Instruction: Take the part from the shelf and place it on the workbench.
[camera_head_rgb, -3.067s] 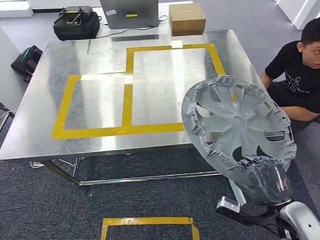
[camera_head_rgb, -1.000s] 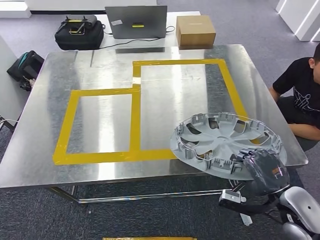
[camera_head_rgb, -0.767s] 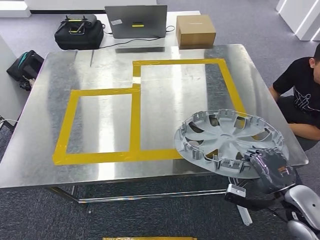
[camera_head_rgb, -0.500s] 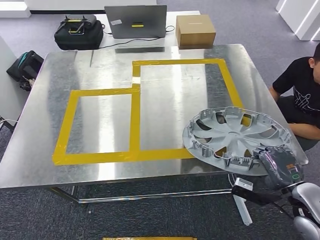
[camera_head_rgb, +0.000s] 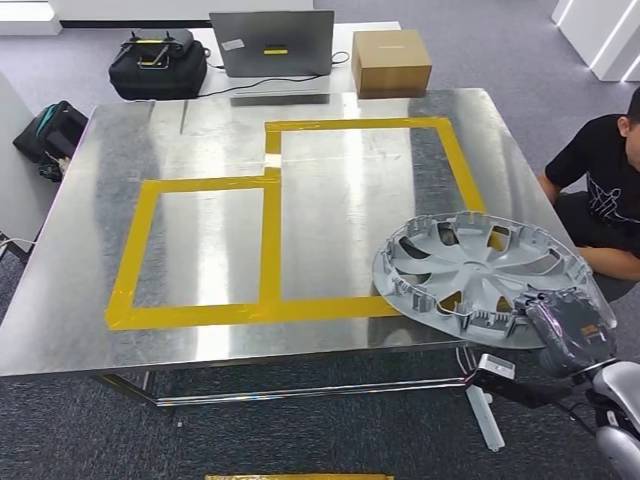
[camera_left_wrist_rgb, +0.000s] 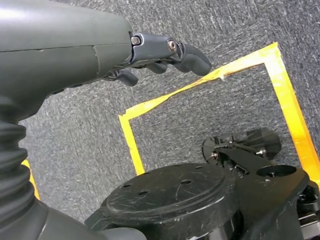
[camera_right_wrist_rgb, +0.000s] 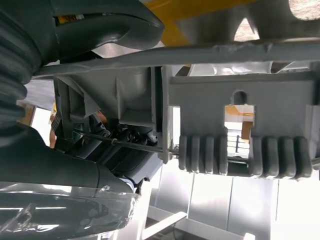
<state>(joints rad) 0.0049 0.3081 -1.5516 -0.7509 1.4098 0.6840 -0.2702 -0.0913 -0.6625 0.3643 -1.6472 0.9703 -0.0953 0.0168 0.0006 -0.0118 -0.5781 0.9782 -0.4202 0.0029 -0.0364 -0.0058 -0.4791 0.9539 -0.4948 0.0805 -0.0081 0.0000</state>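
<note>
The wheel cover (camera_head_rgb: 483, 277) is drifting rightward and flattening over the workbench (camera_head_rgb: 204, 250) near corner, its rim clamped in the right hand (camera_head_rgb: 570, 330). The left hand (camera_left_wrist_rgb: 113, 45) is hanging, fingers (camera_left_wrist_rgb: 188, 54) apart, holding nothing.

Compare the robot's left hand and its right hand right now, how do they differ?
The right hand grips the rim of the grey wheel cover at the steel workbench's near right corner; the left hand holds nothing. The right hand's fingers are closed around the rim, while the left hand's fingers are extended. The right hand is at the workbench; the left hand hangs over grey carpet with yellow tape. Both are dark grey.
</note>
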